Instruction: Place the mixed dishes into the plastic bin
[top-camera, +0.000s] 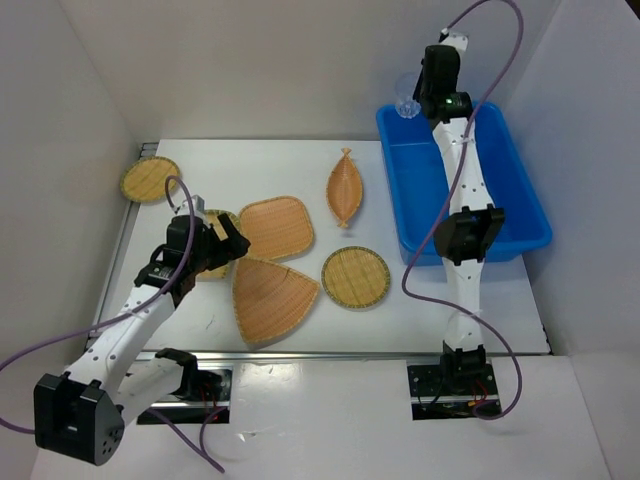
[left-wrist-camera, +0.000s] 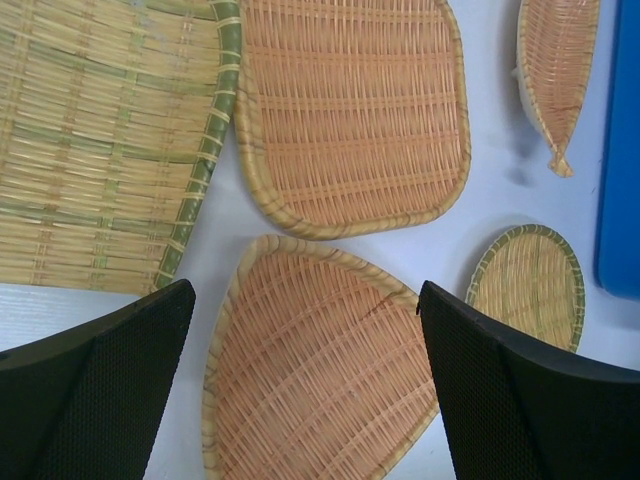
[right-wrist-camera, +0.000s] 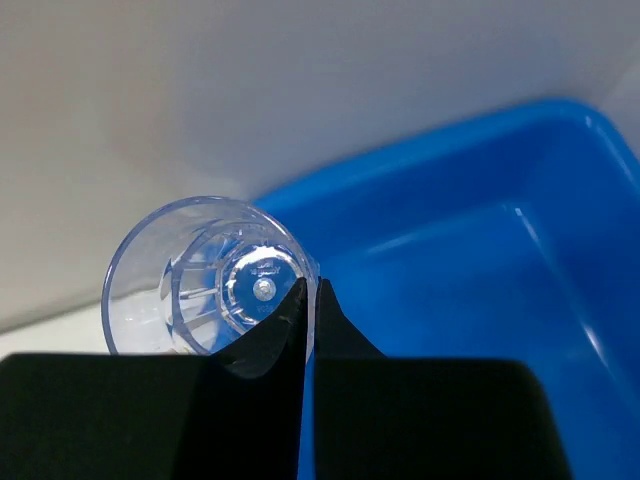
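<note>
Bin (top-camera: 515, 170) floor is bare and open from above, but the right arm (top-camera: 463, 180) lies across its middle, and the right hand (right-wrist-camera: 308, 298), pinching the clear cup (right-wrist-camera: 190, 265), hangs over the far-left corner near the back wall (top-camera: 250, 70). Mid counter (top-camera: 260, 170) is crowded: rounded-square tray (top-camera: 275, 228), fan tray (top-camera: 272, 300) and the straight-edged tray (left-wrist-camera: 90, 150) under the wide-open left hand (left-wrist-camera: 300, 300) leave only thin strips between edges. Wider bare counter lies along the far edge, the near edge, and between leaf tray (top-camera: 345, 187) and bin.
</note>
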